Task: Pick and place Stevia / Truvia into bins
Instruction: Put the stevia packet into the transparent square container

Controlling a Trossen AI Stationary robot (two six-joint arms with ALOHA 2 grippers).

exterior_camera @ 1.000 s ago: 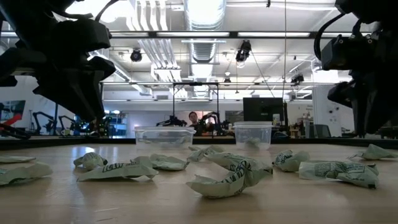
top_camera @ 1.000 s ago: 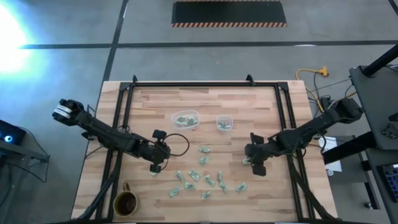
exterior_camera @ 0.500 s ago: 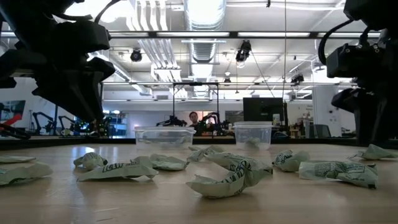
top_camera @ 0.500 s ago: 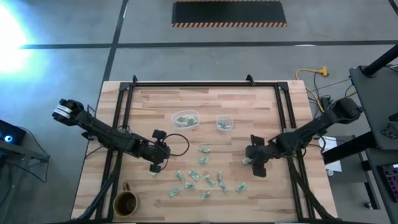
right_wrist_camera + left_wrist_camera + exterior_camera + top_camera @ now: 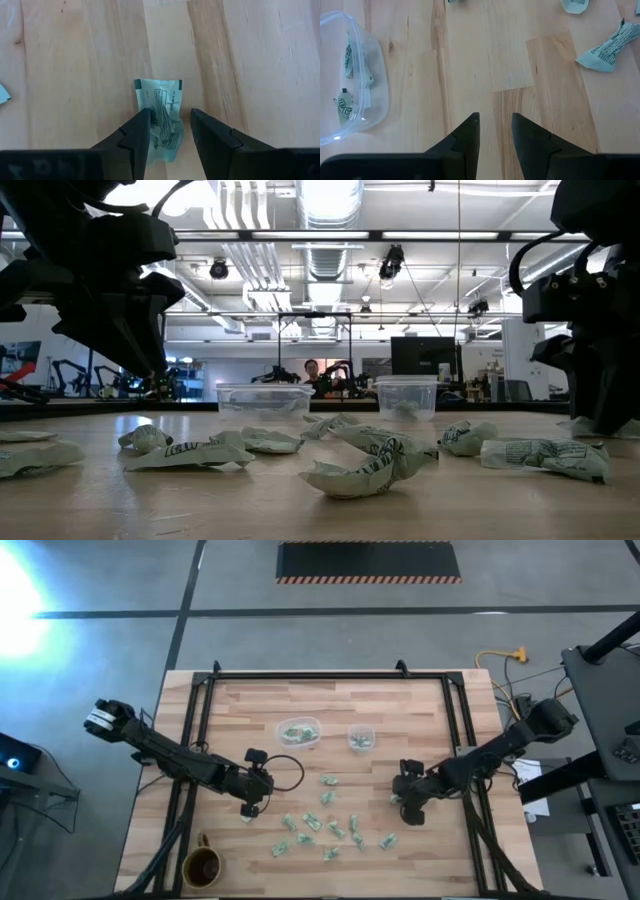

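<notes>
Right gripper straddling a packet on the table

The right gripper [image 5: 170, 135] is low at the table's right, its 2 fingers parted either side of a Stevia packet [image 5: 162, 117], apparently so closing will pinch it. The left gripper [image 5: 495, 132] hovers open over bare wood near the wider bin [image 5: 350, 80]. Other packets [image 5: 330, 825] lie scattered in front of the 2 bins [image 5: 299, 732].

Packet [image 5: 162, 122] lower end hidden between right gripper [image 5: 170, 125] fingers.
</notes>
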